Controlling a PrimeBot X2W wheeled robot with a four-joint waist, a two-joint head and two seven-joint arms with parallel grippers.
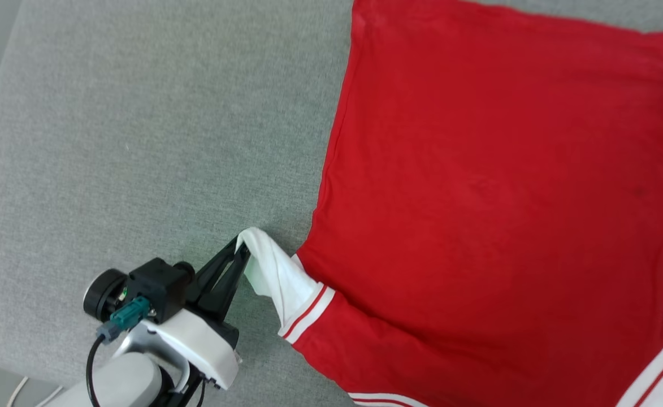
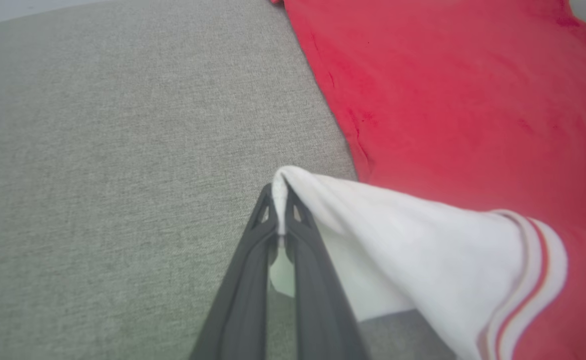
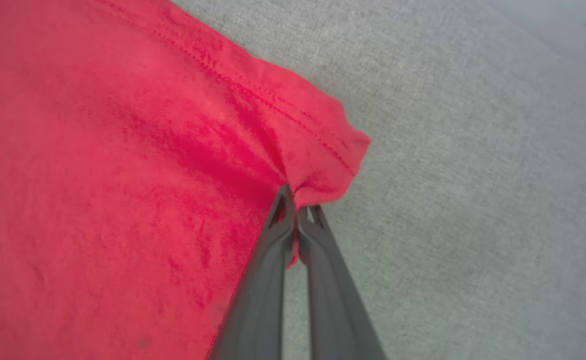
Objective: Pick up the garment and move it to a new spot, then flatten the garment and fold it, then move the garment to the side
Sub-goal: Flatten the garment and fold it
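Left gripper (image 1: 241,245) pinches garment (image 1: 478,169) by sleeve (image 1: 277,277).

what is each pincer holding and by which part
Left pincer: the red jersey, by the tip of its white sleeve. Right pincer: the same jersey, by a red stitched corner.

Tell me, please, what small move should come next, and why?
Probably draw both grippers gently apart to smooth it: the left gripper pinches the white sleeve tip of the garment, the right gripper pinches a red hem corner, and creases show near both grips.
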